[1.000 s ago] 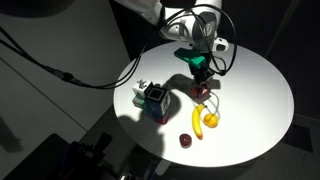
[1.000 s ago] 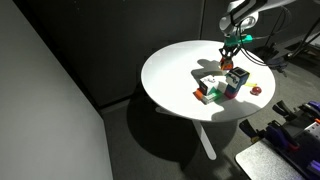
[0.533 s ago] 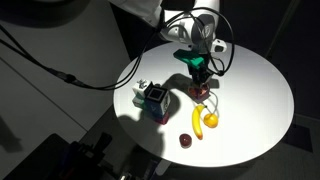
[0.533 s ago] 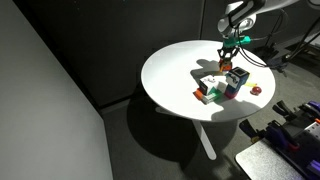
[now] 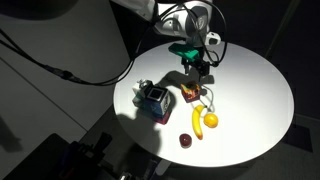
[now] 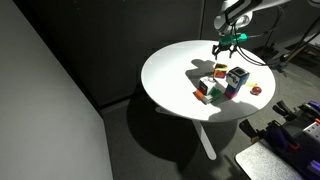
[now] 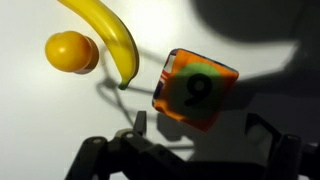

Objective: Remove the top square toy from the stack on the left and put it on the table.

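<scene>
The square toy (image 7: pixel 195 88), an orange-sided cube with a black 9 on its multicoloured face, lies alone on the white table (image 5: pixel 250 90). My gripper (image 7: pixel 198 124) hangs above it, open, with one finger (image 7: pixel 139 122) on each side and nothing between them. In both exterior views the gripper (image 5: pixel 194 72) (image 6: pixel 224 50) stands clear above the cube (image 5: pixel 190 94) (image 6: pixel 220 70). The stack of cubes (image 5: pixel 155 100) (image 6: pixel 234 80), with a dark blue one on top, stands apart from it.
A banana (image 7: pixel 105 35) (image 5: pixel 198 120) and an orange (image 7: pixel 70 52) (image 5: pixel 211 121) lie close beside the released cube. A small dark red object (image 5: pixel 185 140) sits near the table's edge. More coloured cubes (image 6: pixel 208 92) lie by the stack.
The gripper was shut on the square toy above the table. It has opened, let the toy go and risen; the toy now lies on the table.
</scene>
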Robot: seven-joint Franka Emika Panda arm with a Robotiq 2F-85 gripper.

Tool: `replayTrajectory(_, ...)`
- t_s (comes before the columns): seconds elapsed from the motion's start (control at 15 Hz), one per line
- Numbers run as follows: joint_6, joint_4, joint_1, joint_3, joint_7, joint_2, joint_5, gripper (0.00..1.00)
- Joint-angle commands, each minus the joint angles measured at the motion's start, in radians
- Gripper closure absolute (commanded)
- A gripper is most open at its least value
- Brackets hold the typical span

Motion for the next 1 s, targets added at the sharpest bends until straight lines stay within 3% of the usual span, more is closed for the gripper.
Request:
replayTrajectory(0.0,-0.034,-0.039,0.021,0.014,-0.023,-0.079,-0.004,0.0)
replayTrajectory(0.47,-0.073,-0.081,0.063,0.045,-0.082,-0.191,-0.009,0.0)
replayTrajectory(0.93,-0.182,-0.187,0.087,0.067,-0.159,-0.326,-0.026,0.0)
